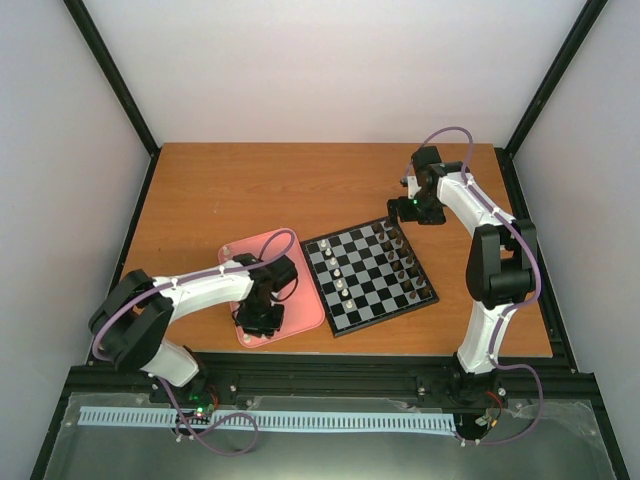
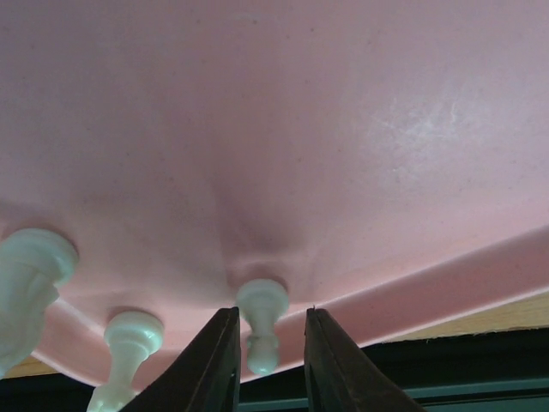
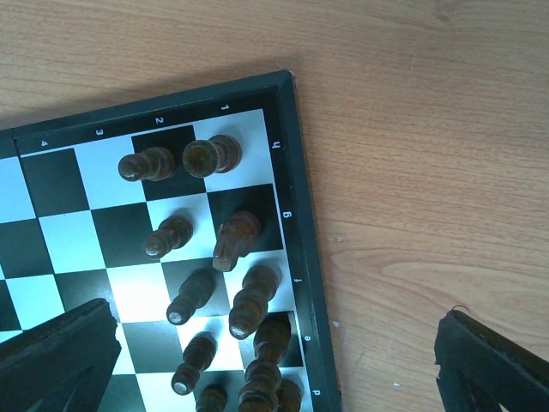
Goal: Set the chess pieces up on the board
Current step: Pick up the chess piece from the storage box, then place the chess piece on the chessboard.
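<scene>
The room is a plain white booth: pale walls (image 1: 330,60) on three sides, with black frame posts (image 1: 110,75) running up the corners. The table (image 1: 230,190) is orange-brown wood, its grain clear under the right arm's camera, and a black rail (image 1: 330,375) runs along the near edge where both arms are bolted. A pale slotted strip (image 1: 300,420) lies just in front of that rail.

The board (image 1: 386,317) sits right of centre, turned at an angle to the table's edges. Just beside it on the left is the pink tray (image 1: 305,300). A few of the chess pieces (image 1: 338,272) stand along the board's left side, and the dark brown pieces (image 1: 400,262) crowd two rows on its right side.

The left gripper (image 2: 273,365) is down in the near part of the tray, its jaws drawn narrow on either side of one pale pawn (image 2: 262,322). I cannot tell whether they press on it. Two more pale pieces stand on the pink floor to the left.

The right gripper (image 3: 273,318) hangs over the far right corner of the board, above the dark pieces, with its jaws spread wide and nothing between them.
</scene>
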You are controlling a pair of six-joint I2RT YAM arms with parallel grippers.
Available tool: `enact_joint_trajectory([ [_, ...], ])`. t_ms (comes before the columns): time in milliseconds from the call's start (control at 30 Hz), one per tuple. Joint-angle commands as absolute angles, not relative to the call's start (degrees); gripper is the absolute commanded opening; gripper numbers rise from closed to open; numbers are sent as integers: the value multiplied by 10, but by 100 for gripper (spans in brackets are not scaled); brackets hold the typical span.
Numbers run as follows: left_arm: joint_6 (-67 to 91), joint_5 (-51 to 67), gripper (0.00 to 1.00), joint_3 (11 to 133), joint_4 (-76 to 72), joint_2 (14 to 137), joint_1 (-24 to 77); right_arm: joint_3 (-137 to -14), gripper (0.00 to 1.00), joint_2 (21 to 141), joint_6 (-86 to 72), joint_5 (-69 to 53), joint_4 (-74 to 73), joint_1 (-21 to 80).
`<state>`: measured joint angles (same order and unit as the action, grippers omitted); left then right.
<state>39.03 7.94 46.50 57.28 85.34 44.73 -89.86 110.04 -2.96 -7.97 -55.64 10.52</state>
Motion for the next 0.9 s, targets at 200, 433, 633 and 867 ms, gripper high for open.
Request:
enact_joint_trajectory([
  [200, 392, 89, 12, 460, 554, 868, 447, -903, 100, 1088, -26, -75, -554, 104],
  [433, 368, 71, 1, 510, 593, 879, 448, -905, 100, 1090, -26, -75, -552, 104],
  [633, 333, 71, 1, 658, 671, 900, 460, -908, 100, 1092, -25, -73, -554, 103],
  [867, 289, 103, 1, 848, 729, 997, 530, -904, 100, 1091, -26, -70, -553, 104],
])
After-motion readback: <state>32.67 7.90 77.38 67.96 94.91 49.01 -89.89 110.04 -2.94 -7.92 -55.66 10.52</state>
